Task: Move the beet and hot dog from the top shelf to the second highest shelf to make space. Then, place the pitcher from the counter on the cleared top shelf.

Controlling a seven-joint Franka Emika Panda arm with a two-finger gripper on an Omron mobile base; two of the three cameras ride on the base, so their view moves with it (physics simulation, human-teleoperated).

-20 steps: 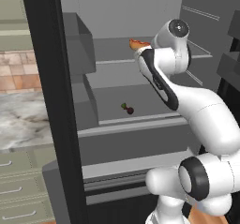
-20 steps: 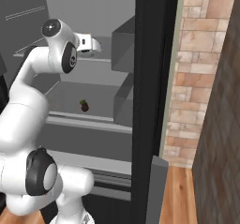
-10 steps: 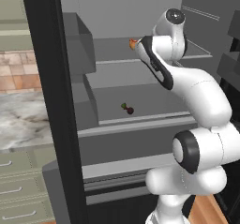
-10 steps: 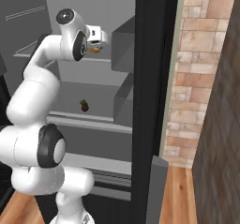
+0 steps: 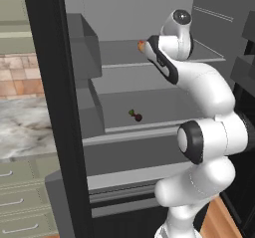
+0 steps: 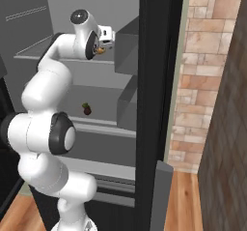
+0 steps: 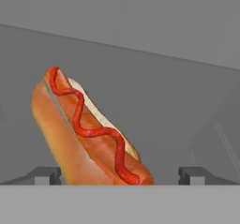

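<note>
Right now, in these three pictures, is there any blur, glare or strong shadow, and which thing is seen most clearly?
Hand view: the hot dog is large and sharp, evenly lit, without glare. Left base view: flat soft light; the beet is tiny, with little shadow on the second highest shelf. Right base view: no blur; the fridge interior looks dim grey and the brick wall brighter.

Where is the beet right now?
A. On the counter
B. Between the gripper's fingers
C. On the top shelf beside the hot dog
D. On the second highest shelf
D: the beet lies alone on the second highest shelf, one level below the hot dog on the top shelf.
</note>
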